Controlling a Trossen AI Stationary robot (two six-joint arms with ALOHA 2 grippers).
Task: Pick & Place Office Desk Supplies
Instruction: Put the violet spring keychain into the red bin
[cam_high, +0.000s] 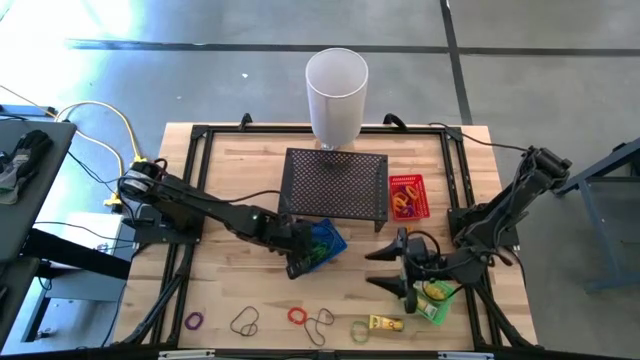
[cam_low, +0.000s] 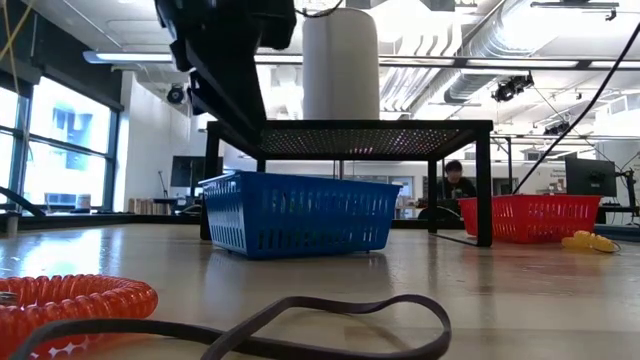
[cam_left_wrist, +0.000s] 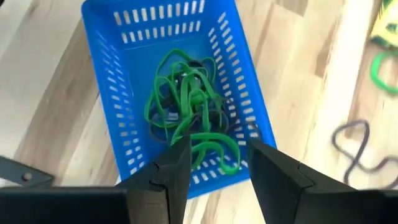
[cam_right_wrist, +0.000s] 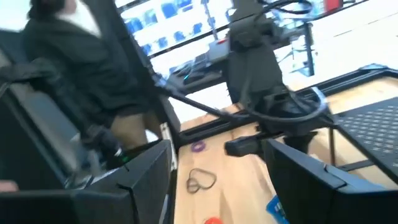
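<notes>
Your left gripper (cam_left_wrist: 214, 165) hangs parted and empty over the blue basket (cam_left_wrist: 102, 93) — drop done, so next fetch a band (cam_high: 297, 316) from the table's front edge.

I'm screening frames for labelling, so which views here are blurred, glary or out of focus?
Right wrist view: smeared throughout. Left wrist view: the blue basket fairly sharp, slightly soft. Low view: the nearest orange coiled band and dark band out of focus, ceiling lights blown out. High view: evenly lit, with pale glare on the floor at left.
</notes>
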